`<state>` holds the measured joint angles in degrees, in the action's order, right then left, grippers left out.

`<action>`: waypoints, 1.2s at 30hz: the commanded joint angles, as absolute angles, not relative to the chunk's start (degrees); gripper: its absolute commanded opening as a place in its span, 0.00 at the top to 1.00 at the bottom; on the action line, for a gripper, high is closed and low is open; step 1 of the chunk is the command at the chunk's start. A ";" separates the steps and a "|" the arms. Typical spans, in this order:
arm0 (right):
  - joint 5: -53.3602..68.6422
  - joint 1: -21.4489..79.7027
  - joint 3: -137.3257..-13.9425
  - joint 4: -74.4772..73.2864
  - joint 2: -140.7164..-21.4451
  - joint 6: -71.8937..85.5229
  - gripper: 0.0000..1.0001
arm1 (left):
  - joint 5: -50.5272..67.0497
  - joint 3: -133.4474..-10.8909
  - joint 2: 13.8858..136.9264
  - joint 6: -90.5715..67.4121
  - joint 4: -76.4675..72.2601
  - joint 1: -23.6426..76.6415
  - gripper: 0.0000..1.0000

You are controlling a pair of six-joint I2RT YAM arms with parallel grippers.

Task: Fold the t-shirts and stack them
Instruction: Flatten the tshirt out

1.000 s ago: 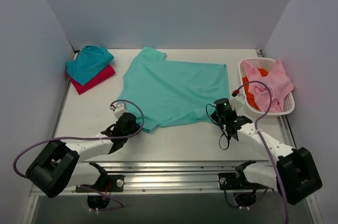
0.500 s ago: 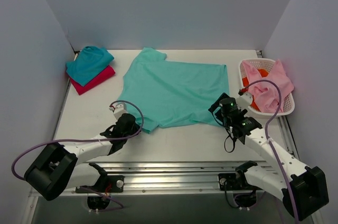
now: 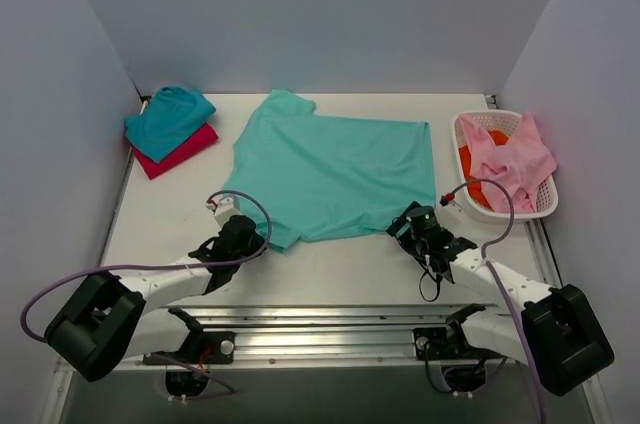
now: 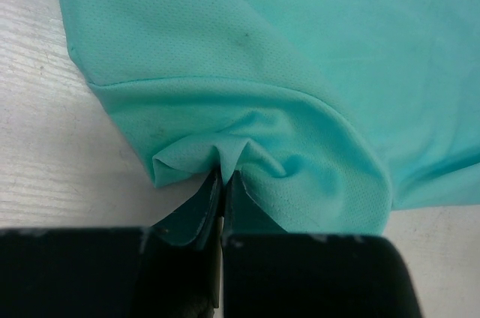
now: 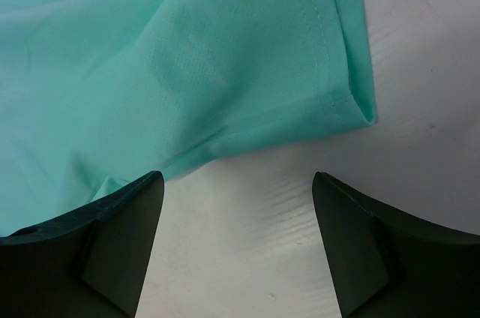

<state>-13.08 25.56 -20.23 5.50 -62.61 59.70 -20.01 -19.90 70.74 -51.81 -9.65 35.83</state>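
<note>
Mint-green t-shirt [image 3: 330, 169]: only wrist views show left jaws pinching it, right jaws wide.

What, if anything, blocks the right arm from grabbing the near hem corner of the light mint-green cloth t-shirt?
Likely yes: nothing blocks it. The right fingers stand open at the hem of the light mint-green cloth t-shirt, whose corner lies flat on the white table just ahead.

Boxed in by plain pale grey-lilac walls [image 3: 300, 14] at the left, back and right of the frame, tinged faintly pink at the right. Floored with a white wood-grain table [image 3: 170, 214], edged along the bottom by a silver metal rail [image 3: 320, 329]. Lit softly and evenly.
</note>
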 commanded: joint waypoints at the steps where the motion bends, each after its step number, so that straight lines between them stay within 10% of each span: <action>1: -14.32 25.66 -21.80 6.77 -64.24 60.82 0.24 | -19.95 -19.34 69.26 -50.89 -10.63 35.42 0.98; 25: -21.18 24.70 -18.55 8.43 -63.89 68.03 0.36 | -19.16 -19.25 70.58 -50.10 -12.39 35.24 0.98; 36: -22.76 24.08 -19.25 11.78 -67.67 67.68 0.62 | -19.16 -18.63 70.14 -49.92 -12.48 34.98 0.98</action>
